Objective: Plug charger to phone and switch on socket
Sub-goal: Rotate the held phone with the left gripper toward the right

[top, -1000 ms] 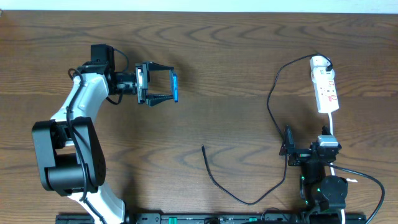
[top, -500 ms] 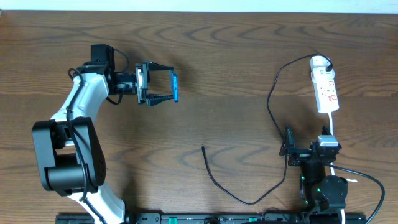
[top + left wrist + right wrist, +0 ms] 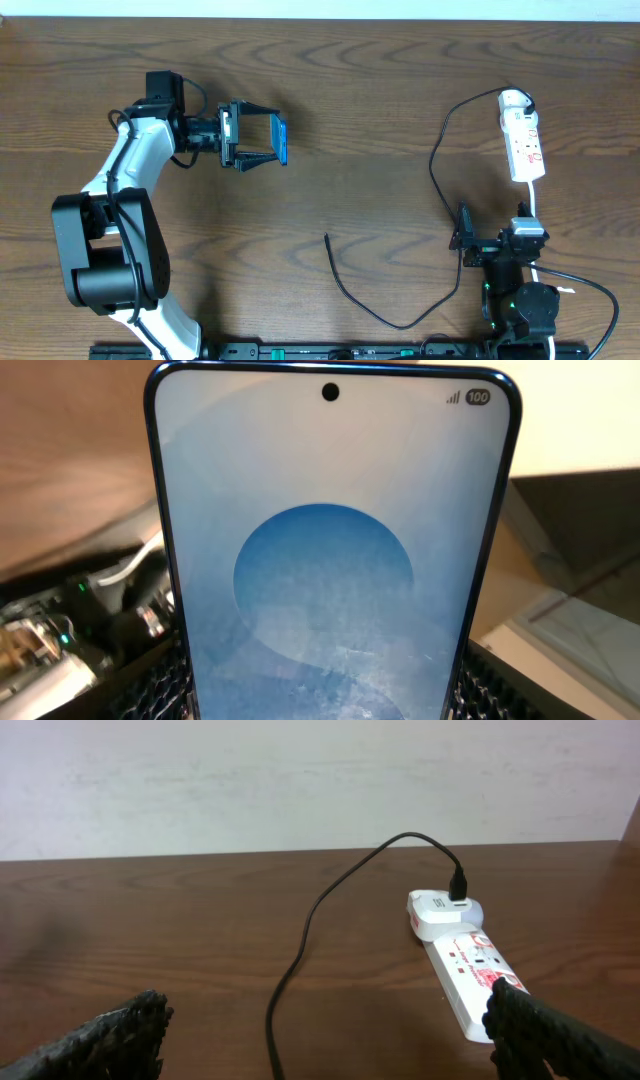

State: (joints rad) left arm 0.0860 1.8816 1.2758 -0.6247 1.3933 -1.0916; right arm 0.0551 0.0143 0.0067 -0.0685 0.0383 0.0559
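My left gripper [image 3: 276,139] is shut on the phone [image 3: 280,139] and holds it on edge above the table at the upper left. The phone's blue screen with a darker circle fills the left wrist view [image 3: 330,560]. The charger, a thin black cable [image 3: 437,160], runs from the socket [image 3: 524,140] at the upper right down to a free tip [image 3: 327,238] near the table's middle. My right gripper [image 3: 463,236] is open and empty at the lower right. In the right wrist view the cable [image 3: 300,950] and the socket [image 3: 465,965] lie ahead of the open fingers [image 3: 320,1040].
A white cord [image 3: 534,200] leaves the socket toward my right arm's base. A white adapter [image 3: 440,910] sits plugged at the socket's far end. A pale wall stands behind the table.
The phone has turned slightly in my left gripper. The right arm has not moved.
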